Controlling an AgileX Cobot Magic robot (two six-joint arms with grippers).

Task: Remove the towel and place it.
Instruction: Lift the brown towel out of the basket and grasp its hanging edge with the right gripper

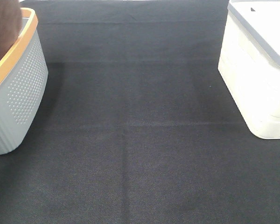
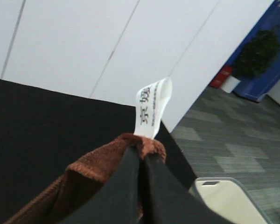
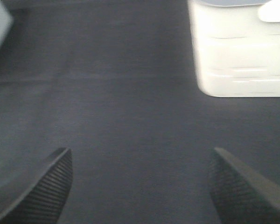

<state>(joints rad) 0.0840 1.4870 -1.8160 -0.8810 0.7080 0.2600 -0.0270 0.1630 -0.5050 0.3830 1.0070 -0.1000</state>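
Observation:
In the left wrist view my left gripper (image 2: pixel 141 156) is shut on the hem of the reddish-brown towel (image 2: pixel 93 175). It is held up in the air, with the white tag (image 2: pixel 151 105) sticking up above the fingertips. Neither gripper shows in the exterior high view. There a brown cloth mass (image 1: pixel 2 28) fills the top left corner over the basket; I cannot tell whether it is the towel. In the right wrist view my right gripper (image 3: pixel 140 161) is open and empty above the black table cloth (image 3: pixel 130 102).
A grey perforated basket with an orange rim (image 1: pixel 18 93) stands at the left. A white lidded box (image 1: pixel 254 84) stands at the right and shows in the right wrist view (image 3: pixel 238 56). Black cloth (image 1: pixel 140 140) lies between them.

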